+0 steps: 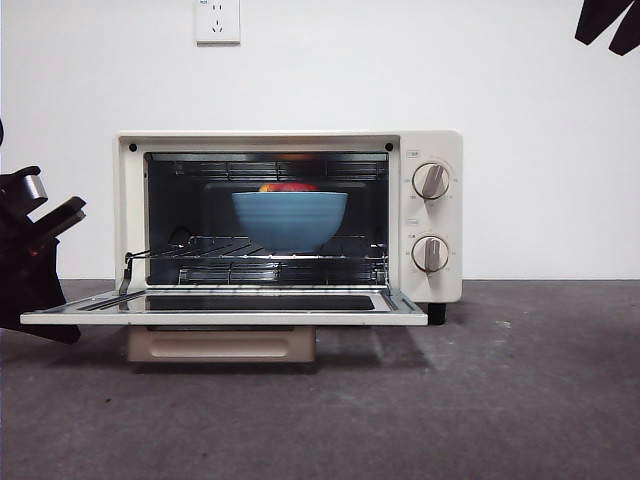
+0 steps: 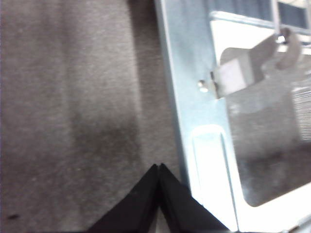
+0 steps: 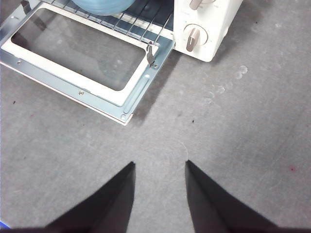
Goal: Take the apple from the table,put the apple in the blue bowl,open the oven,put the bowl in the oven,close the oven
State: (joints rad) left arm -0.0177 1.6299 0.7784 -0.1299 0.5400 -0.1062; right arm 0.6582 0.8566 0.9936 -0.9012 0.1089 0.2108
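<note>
White wall with a socket plate (image 1: 217, 21) backs a dark grey, rough table (image 1: 520, 400) on which the scene is set.

Apple (image 1: 289, 186): only its red and yellow top shows, above the rim of the blue bowl (image 1: 290, 220) in which it sits. The bowl stands on the wire rack (image 1: 270, 250) inside the oven (image 1: 290, 215), about midway across the cavity; in the right wrist view a part of its blue wall (image 3: 102, 6) shows over the rack bars.

Oven door (image 1: 225, 305): lowered flat, its glass pane level, the beige bar handle (image 1: 220, 343) hanging beneath the front edge. Two knobs (image 1: 431, 181) sit one above the other on the cream panel beside the cavity.

Left gripper (image 2: 159, 167): jaws pressed together to a single point, empty, hanging over bare table just beside the metal side edge of the lowered door (image 2: 194, 111), whose hinge bracket lies a little farther on. In the front view this arm (image 1: 30, 250) shows as a dark mass at the door's outer corner, well apart from bowl and apple.

Right gripper (image 3: 159, 167): jaws spread, empty, above open table; the door's near corner (image 3: 124, 116) and the lower knob (image 3: 193, 36) lie ahead of it, well apart. In the front view it shows only as a black tip (image 1: 610, 22) at a top corner.
</note>
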